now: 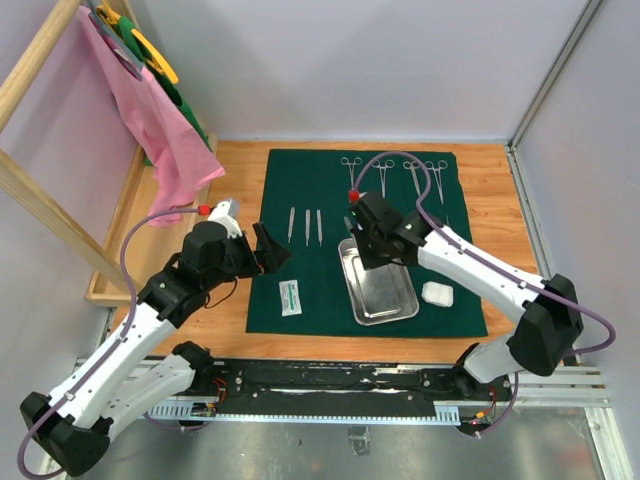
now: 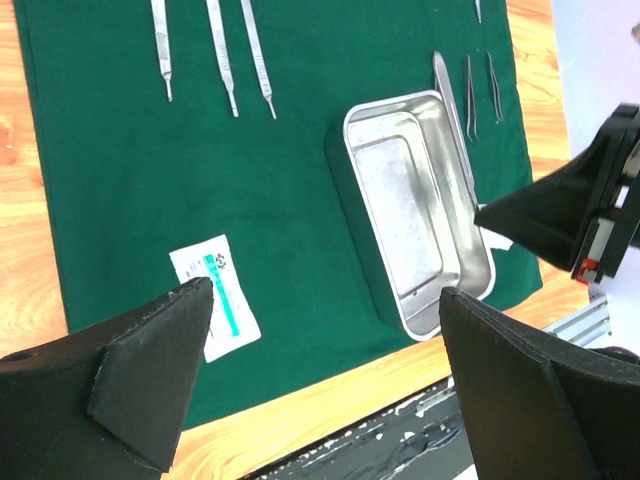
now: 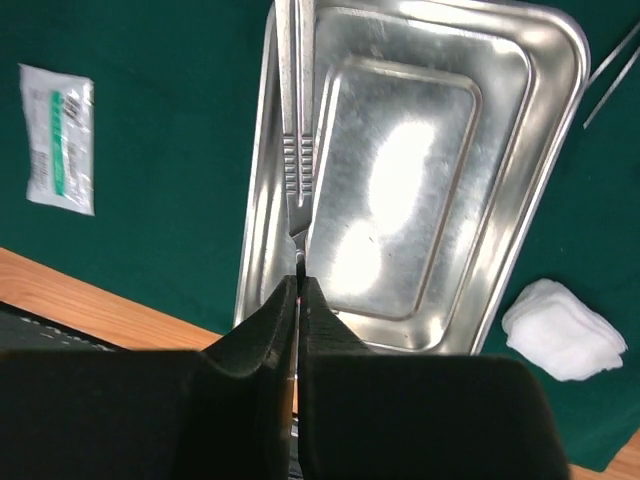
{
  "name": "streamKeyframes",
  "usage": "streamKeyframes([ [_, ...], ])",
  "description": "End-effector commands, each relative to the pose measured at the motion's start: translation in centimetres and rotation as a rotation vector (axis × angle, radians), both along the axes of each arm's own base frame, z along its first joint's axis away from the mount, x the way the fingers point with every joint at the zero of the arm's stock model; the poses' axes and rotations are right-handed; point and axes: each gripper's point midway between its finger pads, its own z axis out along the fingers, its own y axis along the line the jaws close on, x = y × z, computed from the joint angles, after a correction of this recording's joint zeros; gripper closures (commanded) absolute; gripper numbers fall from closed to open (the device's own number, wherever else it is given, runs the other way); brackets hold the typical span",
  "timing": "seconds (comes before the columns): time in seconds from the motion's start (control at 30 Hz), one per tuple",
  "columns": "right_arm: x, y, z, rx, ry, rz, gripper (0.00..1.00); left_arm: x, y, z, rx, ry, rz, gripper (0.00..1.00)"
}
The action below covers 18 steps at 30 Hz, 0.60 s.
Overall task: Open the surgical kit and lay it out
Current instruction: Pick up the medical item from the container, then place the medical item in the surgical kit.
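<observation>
A green cloth (image 1: 320, 290) lies flat and open in the middle of the wooden worktop (image 1: 500, 200). A shiny steel tray (image 1: 385, 295) sits on the cloth, close to the cloth's near edge and a bit toward the right side of the worktop. The tray has nothing lying on its floor.

The right claw (image 3: 299, 285) hangs over the tray. Its two fingers are pressed together on the end of a thin steel tool (image 3: 297, 150) with a ribbed grip. The tool runs along one long rim of the tray. I cannot tell if it touches the rim.

The left claw (image 2: 328, 290) is up above the left part of the cloth. Its fingers (image 2: 150, 370) stand wide apart and hold nothing. Under it lies a small white packet (image 2: 215, 295) with a green stripe. The packet is flat on the cloth, left of the tray and not touching it.

A white gauze wad (image 1: 437, 294) sits just beside the tray on its right, near the cloth's near right corner.

Three scalpel handles (image 1: 307, 225) lie side by side on the cloth, farther back than the packet. Four clamps (image 1: 384, 175) lie in a row along the cloth's far edge.

A pink cloth (image 1: 160, 130) hangs from a wooden rack past the left edge of the worktop.
</observation>
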Motion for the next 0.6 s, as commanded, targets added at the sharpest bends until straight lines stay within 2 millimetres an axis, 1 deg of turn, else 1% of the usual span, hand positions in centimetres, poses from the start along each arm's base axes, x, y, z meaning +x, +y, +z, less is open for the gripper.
streamKeyframes([
  [0.0, 2.9, 1.9, 1.9, 0.051, -0.014, -0.039, 0.99, -0.4, 0.7, 1.9, -0.009, -0.037, 0.007, 0.01],
  [0.13, 5.5, 5.1, 2.0, 0.096, 0.008, -0.080, 0.99, -1.1, 0.9, 3.4, -0.025, -0.056, -0.002, 0.01],
  [0.33, 8.9, 10.3, 1.3, 0.199, 0.049, -0.156, 0.99, -2.5, 1.5, 6.7, -0.064, -0.103, -0.011, 0.01],
  [0.37, 9.4, 11.1, 0.5, 0.204, 0.060, -0.170, 0.99, -2.8, 1.6, 7.3, -0.074, -0.110, -0.015, 0.01],
  [0.4, 9.7, 11.8, 0.3, 0.219, 0.070, -0.178, 0.99, -3.1, 1.6, 7.5, -0.080, -0.110, -0.017, 0.01],
  [0.43, 10.0, 12.6, 0.1, 0.233, 0.076, -0.185, 0.99, -3.3, 1.6, 7.7, -0.089, -0.111, -0.020, 0.01],
  [0.5, 10.6, 14.0, -1.2, 0.236, 0.093, -0.199, 0.99, -3.8, 1.7, 7.9, -0.103, -0.109, -0.025, 0.01],
  [0.57, 11.0, 15.5, -1.7, 0.249, 0.100, -0.211, 0.99, -4.2, 1.7, 8.1, -0.119, -0.112, -0.031, 0.01],
])
